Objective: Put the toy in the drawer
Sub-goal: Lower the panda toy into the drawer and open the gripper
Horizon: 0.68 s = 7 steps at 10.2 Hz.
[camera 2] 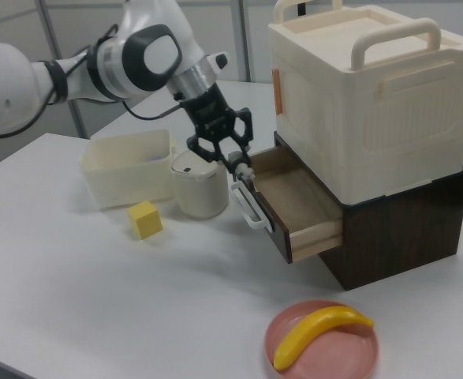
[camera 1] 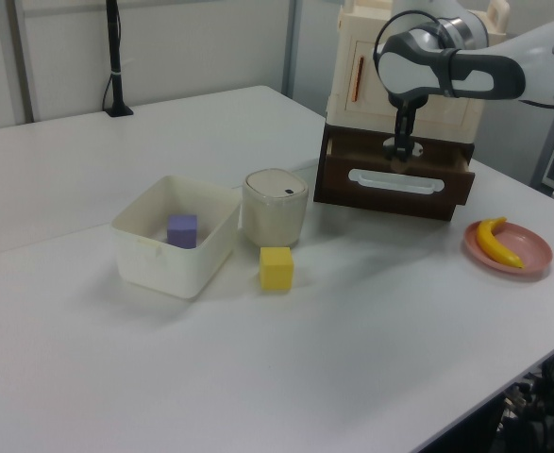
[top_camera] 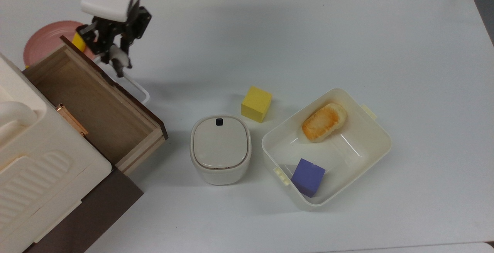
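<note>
White toy (top_camera: 117, 57) pinched in my fingers (top_camera: 119, 63) — above the open drawer's (top_camera: 96, 102) front, not yet dropped in.

- The white tabletop (top_camera: 347, 33) holds everything.
- The gripper (top_camera: 115, 58) hangs over the tabletop's edge of the open drawer (top_camera: 92, 102).
- A pink plate (top_camera: 42, 44) sits just beside the gripper.
- A yellow cube (top_camera: 256, 104) sits farther from the gripper.
- A round white container (top_camera: 220, 148) with a lid sits near that cube.
- A white bin (top_camera: 328, 148) sits farthest from the gripper.
</note>
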Motion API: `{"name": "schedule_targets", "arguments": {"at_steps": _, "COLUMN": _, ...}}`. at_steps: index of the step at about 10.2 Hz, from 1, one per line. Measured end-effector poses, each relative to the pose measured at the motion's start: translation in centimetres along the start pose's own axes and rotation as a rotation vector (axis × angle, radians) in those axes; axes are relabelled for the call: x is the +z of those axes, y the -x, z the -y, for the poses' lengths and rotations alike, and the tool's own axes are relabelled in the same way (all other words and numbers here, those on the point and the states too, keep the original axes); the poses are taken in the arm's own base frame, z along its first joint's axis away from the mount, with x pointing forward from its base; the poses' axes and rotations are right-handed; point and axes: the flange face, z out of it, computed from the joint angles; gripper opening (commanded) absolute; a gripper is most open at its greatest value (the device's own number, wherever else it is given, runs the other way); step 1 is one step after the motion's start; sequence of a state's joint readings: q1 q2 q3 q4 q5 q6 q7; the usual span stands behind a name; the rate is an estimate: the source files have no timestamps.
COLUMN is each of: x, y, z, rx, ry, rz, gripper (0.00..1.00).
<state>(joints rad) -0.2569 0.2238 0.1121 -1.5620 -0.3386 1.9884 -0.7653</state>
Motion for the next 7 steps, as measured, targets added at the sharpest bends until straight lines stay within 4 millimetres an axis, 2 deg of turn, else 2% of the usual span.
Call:
{"name": "schedule_targets", "arguments": {"at_steps": 1, "x": 0.8, "y": 0.2, "z": -1.2, "rx": 0.014, "ry": 0.034, "rz": -0.035, "gripper": 0.33}}
{"name": "schedule_targets", "arguments": {"at_steps": 3, "x": 2.9, "y": 0.6, "z": -2.7, "rx": 0.034, "ry": 0.066, "rz": -0.067, "gripper": 0.55}}
{"name": "schedule_targets", "arguments": {"at_steps": 4, "x": 3.8, "y": 0.8, "z": -3.1, "rx": 0.04, "ry": 0.074, "rz": -0.072, "gripper": 0.61}}
{"name": "schedule_targets", "arguments": {"at_steps": 5, "x": 4.3, "y": 0.9, "z": -3.5, "rx": 0.045, "ry": 0.087, "rz": -0.083, "gripper": 0.82}}
{"name": "schedule_targets", "arguments": {"at_steps": 6, "x": 4.3, "y": 0.9, "z": -3.8, "rx": 0.049, "ry": 0.1, "rz": -0.093, "gripper": 0.88}}
{"name": "schedule_targets", "arguments": {"at_steps": 7, "x": 4.2, "y": 0.9, "z": -3.9, "rx": 0.052, "ry": 0.105, "rz": -0.096, "gripper": 0.88}}
